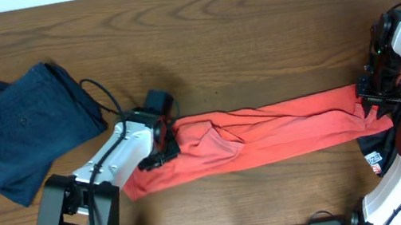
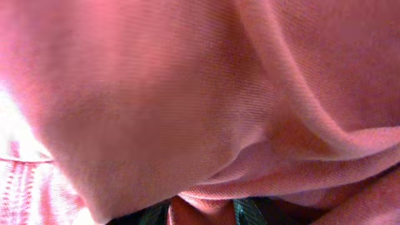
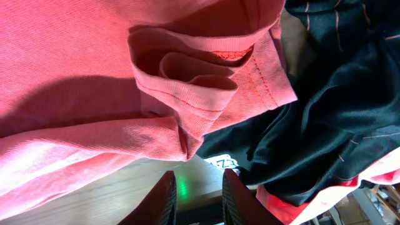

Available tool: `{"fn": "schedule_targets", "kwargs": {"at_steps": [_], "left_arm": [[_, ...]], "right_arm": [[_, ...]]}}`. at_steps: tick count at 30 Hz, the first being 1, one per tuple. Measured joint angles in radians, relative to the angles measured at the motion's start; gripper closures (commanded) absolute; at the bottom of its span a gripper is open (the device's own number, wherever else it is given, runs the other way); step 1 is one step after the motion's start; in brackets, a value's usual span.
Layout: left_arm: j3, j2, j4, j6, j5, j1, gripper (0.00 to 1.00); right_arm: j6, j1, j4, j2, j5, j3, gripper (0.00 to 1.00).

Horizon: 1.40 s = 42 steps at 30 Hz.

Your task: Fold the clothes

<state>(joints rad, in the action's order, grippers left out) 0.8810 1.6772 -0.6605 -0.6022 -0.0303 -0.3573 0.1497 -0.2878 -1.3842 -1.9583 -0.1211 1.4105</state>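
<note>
An orange-red T-shirt (image 1: 269, 135) lies pulled into a long, creased band across the middle of the table. My left gripper (image 1: 164, 144) sits on its left end; in the left wrist view the shirt (image 2: 187, 94) fills the picture and a fold of it lies loose between the opening jaws of the left gripper (image 2: 201, 214). My right gripper (image 1: 368, 98) is at the shirt's right end. In the right wrist view the right gripper (image 3: 199, 187) stands slightly open by the shirt's hemmed edge (image 3: 206, 100) and the white label of the black garment.
A navy blue garment (image 1: 17, 129) lies crumpled at the far left. A black garment (image 3: 325, 94) with a white label lies beside the shirt's right end, by the right arm's base (image 1: 376, 151). The table's front edge is close below the shirt.
</note>
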Motion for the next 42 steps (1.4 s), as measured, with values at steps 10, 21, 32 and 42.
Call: {"fn": "schedule_targets", "kwargs": {"at_steps": [10, 21, 32, 42], "left_arm": [[0.0, 0.012, 0.233, 0.036, -0.021, 0.262, 0.53], [0.01, -0.022, 0.224, 0.261, -0.222, 0.338, 0.2], [0.016, -0.346, 0.077, 0.296, -0.324, 0.336, 0.18], [0.016, -0.37, -0.063, 0.296, -0.334, 0.336, 0.18]], "right_arm": [[-0.037, 0.0, 0.092, 0.0, 0.106, 0.0, 0.66], [-0.124, 0.001, 0.195, 0.0, 0.232, -0.112, 0.34], [-0.134, 0.0, 0.407, 0.063, 0.247, -0.283, 0.69], [-0.135, -0.011, 0.356, 0.035, 0.302, -0.231, 0.99]]}}
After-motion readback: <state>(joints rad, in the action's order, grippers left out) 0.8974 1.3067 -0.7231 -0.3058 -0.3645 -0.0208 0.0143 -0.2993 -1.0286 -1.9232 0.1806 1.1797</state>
